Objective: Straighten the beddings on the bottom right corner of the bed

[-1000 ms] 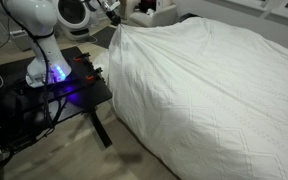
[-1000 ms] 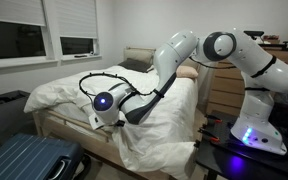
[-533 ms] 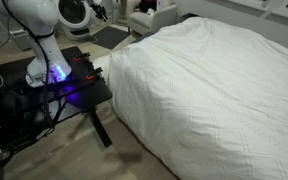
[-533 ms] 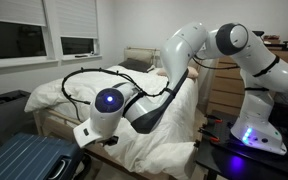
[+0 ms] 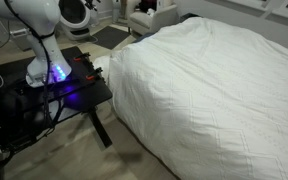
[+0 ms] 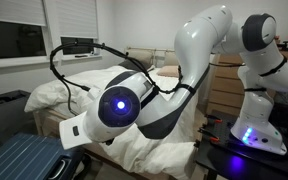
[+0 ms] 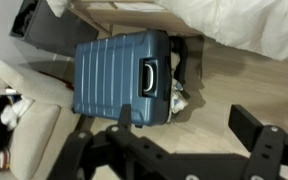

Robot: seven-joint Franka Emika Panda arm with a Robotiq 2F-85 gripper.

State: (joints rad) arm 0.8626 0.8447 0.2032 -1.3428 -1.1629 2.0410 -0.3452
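A second ago the fingers (image 7: pixel 256 135) were clamped on the corner of the beddings (image 5: pixel 204 80), holding it up in a peak at the near end of the bed (image 6: pixel 42 118). They have since let go: in the wrist view the gripper (image 7: pixel 164 145) stands spread wide with nothing between the fingers, and only the floor (image 7: pixel 234 85) and a blue suitcase (image 7: pixel 119 80) lie below it. The peak is gone. In an exterior view the beddings lie draped over the corner and hang down the side of the bed, with the faint quilted grid running fairly evenly and only soft wrinkles left.

The arm (image 6: pixel 134 105) has swung off the bed and now fills much of an exterior view, well apart from the fabric. A fold of the beddings shows at the top right of the wrist view, away from the gripper.

For the task, this looks like the end of a pull-and-drop: the corner was lifted, drawn out and released, and it has settled flat. The corner's lower edge is probably neat, but it falls outside or behind the arm in these views, so that cannot be confirmed. If it hangs unevenly, one more tug at the hem would be called for; otherwise the straightening seems nearly or wholly done.
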